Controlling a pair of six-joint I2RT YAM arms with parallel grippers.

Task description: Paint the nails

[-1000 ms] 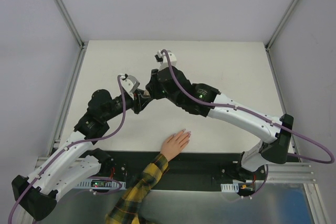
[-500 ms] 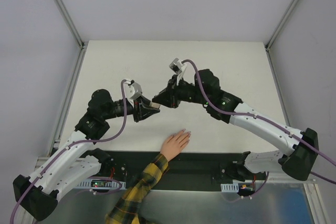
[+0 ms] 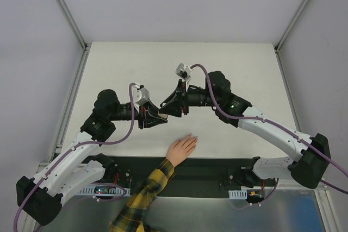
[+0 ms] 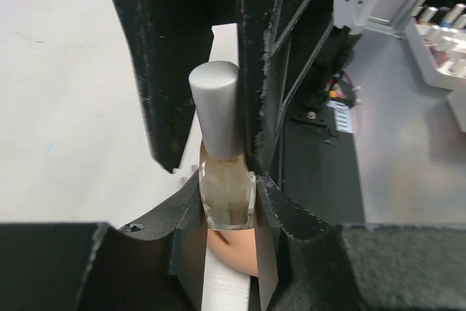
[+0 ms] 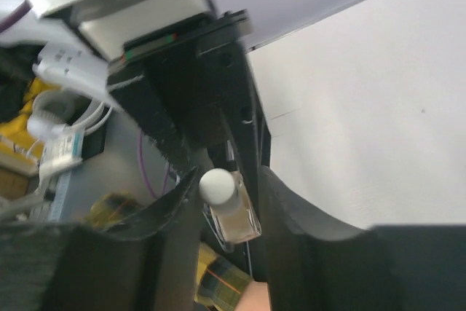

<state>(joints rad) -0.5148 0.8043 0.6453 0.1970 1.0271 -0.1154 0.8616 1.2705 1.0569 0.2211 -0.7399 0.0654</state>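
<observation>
Far L, the left arm [image 3: 81,145] stretches over the white counter [image 3: 234,63]. Its left fingers [image 3: 156,118] are clamped on the glass body of a small nail-polish bottle [image 4: 228,196], one finger on each flat side. The bottle's silver cap [image 4: 215,111] points away from the wrist, toward the other arm. The right fingers [image 3: 169,107] meet it head-on and straddle that cap. In the R wrist view a gap shows betw. the cap and one finger, so they look slightly parted, not pinching, and the L wrist view is clear enough at the cap's edges to confirm. Just right of and nearer than this meeting point, apart from both arms, a person's hand [image 3: 181,148] lies palm-down at the counter's near edge. The nails [image 3: 193,137] are tiny pale pink tips aimed up-right, and a yellow/black plaid sleeve [image 3: 142,199] trails back down-left. Far R, the right arm [image 3: 272,129] arcs in from its base.
</observation>
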